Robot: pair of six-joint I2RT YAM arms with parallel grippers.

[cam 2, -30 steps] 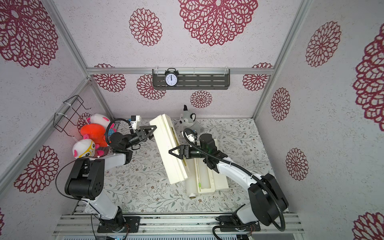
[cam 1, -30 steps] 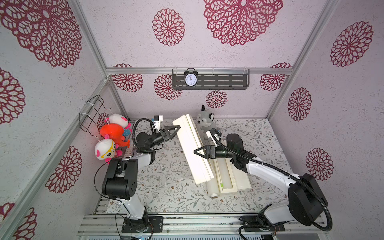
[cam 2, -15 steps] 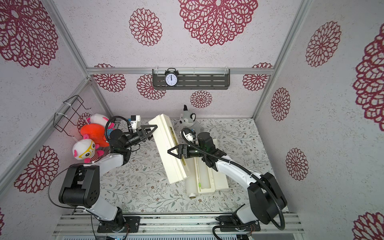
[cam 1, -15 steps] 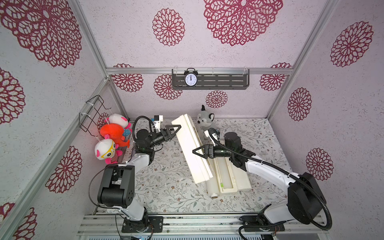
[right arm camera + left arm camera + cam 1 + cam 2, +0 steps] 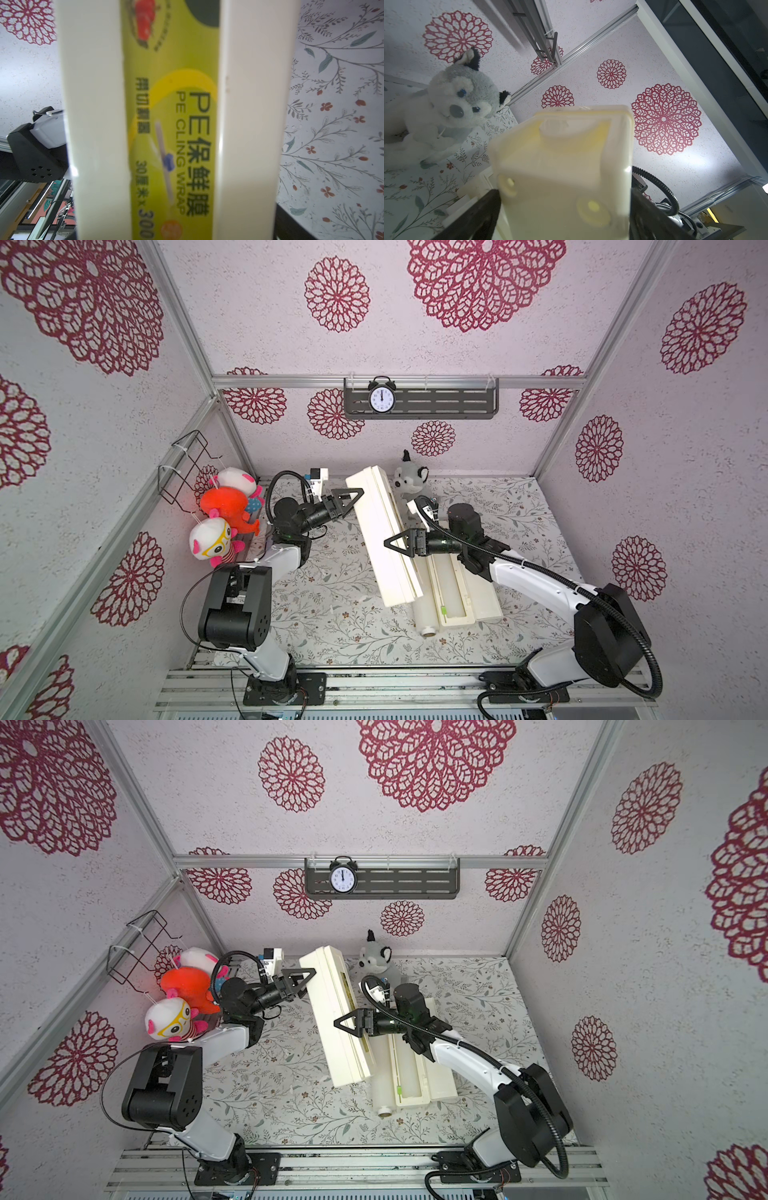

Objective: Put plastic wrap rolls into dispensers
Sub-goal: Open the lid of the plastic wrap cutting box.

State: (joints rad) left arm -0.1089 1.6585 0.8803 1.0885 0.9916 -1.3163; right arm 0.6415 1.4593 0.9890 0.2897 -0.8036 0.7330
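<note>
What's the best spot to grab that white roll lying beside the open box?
Probably the plastic wrap roll near its exposed front end, from above, pinching across its round width: the closed dispenser overhangs the rest, and the open dispenser hugs one side.

Both top views look down from high in front, sharing the whole table [image 5: 324,614]. Each wrist view looks from very near at the raised dispenser [image 5: 564,166].

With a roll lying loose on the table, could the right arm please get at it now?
Probably not: the right end effector grips the lifted dispenser, which covers most of the roll beside the open dispenser.
</note>
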